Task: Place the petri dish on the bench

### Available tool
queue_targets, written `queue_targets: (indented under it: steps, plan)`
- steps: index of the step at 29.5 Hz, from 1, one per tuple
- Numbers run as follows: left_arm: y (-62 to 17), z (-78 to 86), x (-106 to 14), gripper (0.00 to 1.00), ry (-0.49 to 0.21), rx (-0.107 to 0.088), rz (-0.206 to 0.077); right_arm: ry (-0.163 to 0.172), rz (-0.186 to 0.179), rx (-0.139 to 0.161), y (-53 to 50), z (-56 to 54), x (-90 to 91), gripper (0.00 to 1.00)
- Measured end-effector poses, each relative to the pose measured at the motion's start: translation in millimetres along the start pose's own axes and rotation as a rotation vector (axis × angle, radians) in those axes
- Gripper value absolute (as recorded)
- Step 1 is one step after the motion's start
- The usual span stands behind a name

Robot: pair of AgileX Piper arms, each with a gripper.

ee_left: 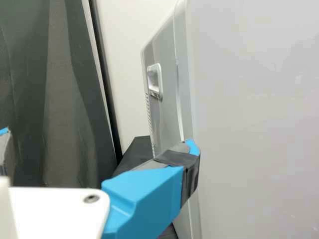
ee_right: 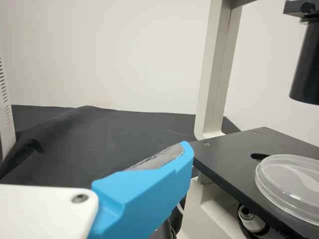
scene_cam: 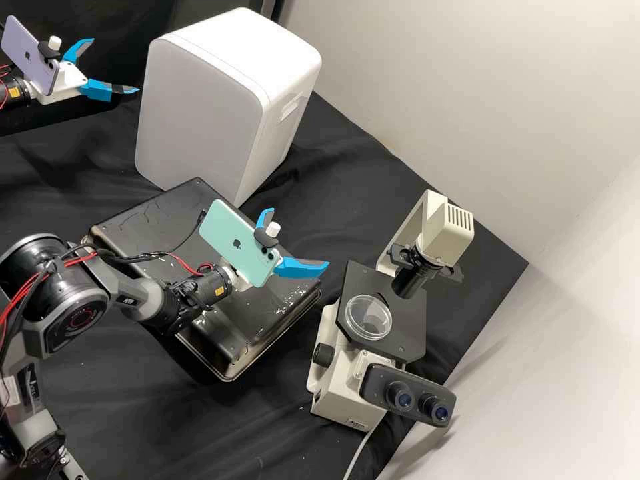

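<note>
Petri dish (scene_cam: 369,317): round, shallow, clear plastic, lying flat on the matte black stage (scene_cam: 408,319) of a cream microscope (scene_cam: 343,393), right of centre in the high view. Right tool (scene_cam: 299,238): blue fingers apart, holding nothing, just left of the stage and clear of the dish. Left tool (scene_cam: 115,65): upper left of the frame, fingers apart, beside a smooth, round-cornered white box (scene_cam: 220,93). Tabletop (scene_cam: 133,413): draped in creased black cloth.
</note>
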Motion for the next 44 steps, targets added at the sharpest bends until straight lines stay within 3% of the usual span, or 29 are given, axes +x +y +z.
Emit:
queue_targets:
  steps: [14, 20, 24, 28, 33, 44]
  plan:
    - [0.0, 0.0, 0.0, 1.0, 0.0, 0.0, 0.0, 0.0, 0.0, 0.0, 0.0, 0.0, 0.0, 1.0]
    - [-2.0, 8.2, -2.4, 1.0, -0.032, 0.002, -0.009, 0.0, 0.0, 0.0, 0.0, 0.0, 0.0, 1.0]
    - [-2.3, 27.4, -14.2, 1.0, -0.128, 0.007, -0.02, 0.0, 0.0, 0.0, 0.0, 0.0, 0.0, 1.0]
    - [-3.9, 44.4, -29.0, 1.0, -0.22, 0.022, -0.007, 0.0, 0.0, 0.0, 0.0, 0.0, 0.0, 1.0]
    - [-11.5, 52.2, -45.9, 1.0, -0.267, 0.012, 0.009, 0.0, 0.0, 0.0, 0.0, 0.0, 0.0, 1.0]
    - [-29.1, 64.1, -71.5, 1.0, -0.346, 0.007, -0.03, 0.0, 0.0, 0.0, 0.0, 0.0, 0.0, 1.0]
